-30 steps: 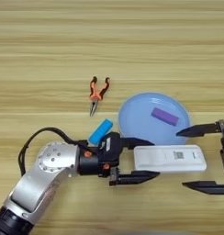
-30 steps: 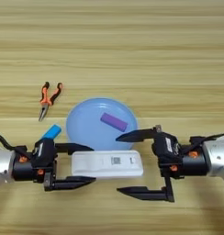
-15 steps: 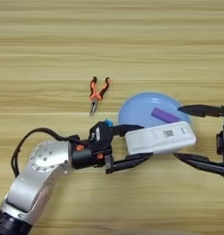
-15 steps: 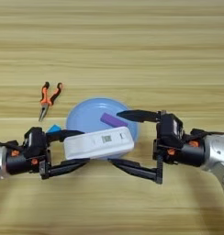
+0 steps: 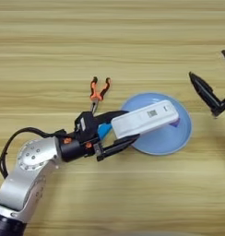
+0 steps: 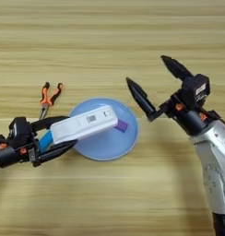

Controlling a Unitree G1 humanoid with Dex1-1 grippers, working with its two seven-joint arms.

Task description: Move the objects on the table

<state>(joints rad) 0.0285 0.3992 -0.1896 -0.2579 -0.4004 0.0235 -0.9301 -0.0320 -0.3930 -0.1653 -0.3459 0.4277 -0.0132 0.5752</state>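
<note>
place: robot test bench, lab or workshop | surface: bare plank table (image 5: 133,41) fills the view | tools: orange-handled pliers (image 5: 98,91) lying loose | props: blue plate (image 6: 105,138), white device (image 5: 144,118) | arms: two robot arms with exposed cabling over table

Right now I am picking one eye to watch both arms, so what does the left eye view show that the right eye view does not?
Only the left eye view shows the left arm's silver forearm and black cable. Only the right eye view shows the whole right gripper, open beyond the round light-blue plate, with its arm. Both show the left gripper holding the long flat white device over the plate, the small purple block peeking out beneath it, the orange-handled pliers, a bright blue block and the wooden table.
</note>
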